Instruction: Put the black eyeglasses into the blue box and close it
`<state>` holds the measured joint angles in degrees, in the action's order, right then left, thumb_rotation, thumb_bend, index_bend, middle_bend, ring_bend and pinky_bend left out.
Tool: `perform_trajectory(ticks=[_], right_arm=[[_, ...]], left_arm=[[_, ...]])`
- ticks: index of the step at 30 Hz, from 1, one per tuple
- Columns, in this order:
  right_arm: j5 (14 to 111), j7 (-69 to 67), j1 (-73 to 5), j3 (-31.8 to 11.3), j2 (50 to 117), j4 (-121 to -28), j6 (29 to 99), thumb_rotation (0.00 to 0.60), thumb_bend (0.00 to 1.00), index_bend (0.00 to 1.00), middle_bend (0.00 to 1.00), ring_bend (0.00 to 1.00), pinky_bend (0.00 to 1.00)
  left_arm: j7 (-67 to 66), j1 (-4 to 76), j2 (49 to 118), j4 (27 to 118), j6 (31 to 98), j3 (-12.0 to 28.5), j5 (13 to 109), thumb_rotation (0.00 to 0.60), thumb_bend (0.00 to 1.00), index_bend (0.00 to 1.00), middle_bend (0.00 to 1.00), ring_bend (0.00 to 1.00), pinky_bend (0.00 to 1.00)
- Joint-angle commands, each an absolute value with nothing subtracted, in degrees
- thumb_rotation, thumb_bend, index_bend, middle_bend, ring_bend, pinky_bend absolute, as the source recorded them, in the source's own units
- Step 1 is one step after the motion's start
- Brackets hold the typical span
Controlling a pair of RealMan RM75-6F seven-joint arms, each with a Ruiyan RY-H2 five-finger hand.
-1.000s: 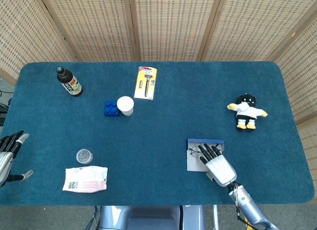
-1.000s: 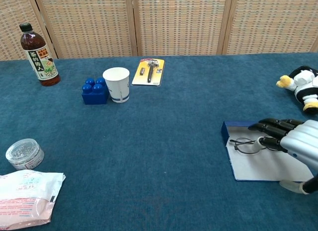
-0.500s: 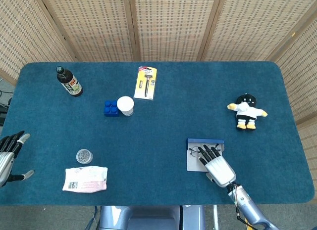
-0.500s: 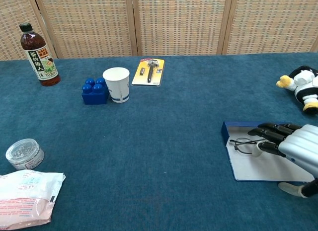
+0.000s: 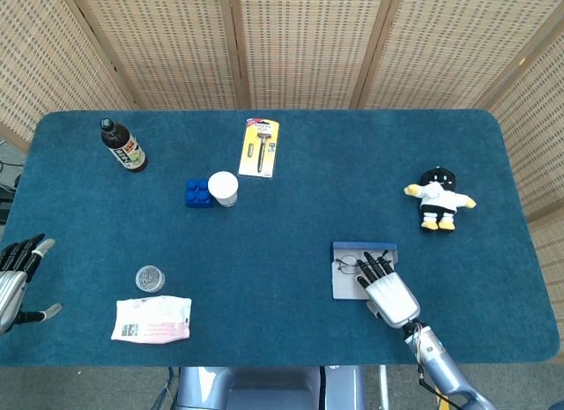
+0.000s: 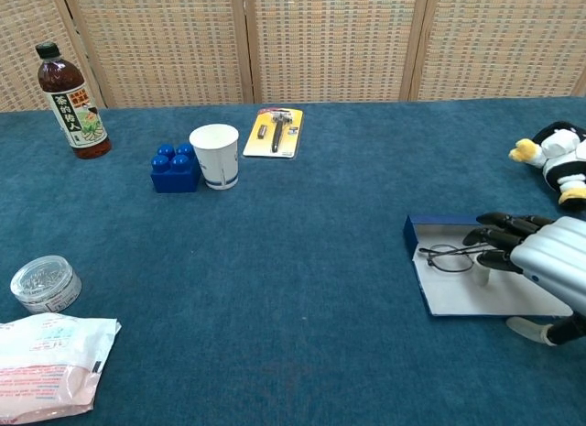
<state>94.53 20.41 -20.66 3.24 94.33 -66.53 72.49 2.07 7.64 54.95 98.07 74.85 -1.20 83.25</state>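
Chest view shows the right hand point(image 6: 540, 261) with fingers point(image 6: 499, 236) over the black eyeglasses point(image 6: 449, 257) inside the open blue box point(image 6: 435, 298); a careless move could drag them out, blocking the lid.

Deep blue carpet-like cloth covers the table point(image 5: 291, 216). Under the silver, black-fingered right robot hand point(image 6: 540, 258) sits the box point(image 6: 439, 289): blue rim, pale grey-white inside, thin black glasses point(image 6: 449, 257) on it. Beyond that hand, a black, white and yellow plush point(image 5: 438, 197). Far to its left: white cup point(image 6: 214, 155), blue block point(image 6: 175, 168), dark brown bottle point(image 6: 71, 101) with a black cap and yellow-green label, yellow-backed card point(image 5: 260, 146), pink-and-white packet point(image 5: 152, 319).
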Motion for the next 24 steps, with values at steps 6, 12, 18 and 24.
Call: perform_trajectory(ticks=[6,12,18,24], right_arm=[[93.3,19.6,-21.3,0.9,94.8,-66.8,73.1,0.6,0.53,0.38,0.18,0.08,0.19],[91.5,19.5,-22.0,-1.1,94.8,-67.2,72.4,0.6,0.52,0.38,0.18,0.08,0.2],[89.8,19.9,-22.8,-2.8,94.9,-67.5,71.5,0.6,0.53,0.38,0.18,0.08,0.2],[88.1,20.8,-23.3,-2.3,94.3,-68.2,68.5,0.6,0.53,0.4,0.18,0.08,0.2]], left_arm=[[2.1,7.6,55.0,98.1,74.8,-1.2,83.2,0.6,0.0,0.0,0.0,0.0,0.0],[2.1,7.7,55.0,98.1,74.7,-1.2,83.1,0.6,0.0,0.0,0.0,0.0,0.0],[2.0,7.8,55.0,98.1,74.5,-1.2,83.0,0.6,0.0,0.0,0.0,0.0,0.0],[2.0,7.9,55.0,98.1,74.4,-1.2,82.9,0.6,0.0,0.0,0.0,0.0,0.0]])
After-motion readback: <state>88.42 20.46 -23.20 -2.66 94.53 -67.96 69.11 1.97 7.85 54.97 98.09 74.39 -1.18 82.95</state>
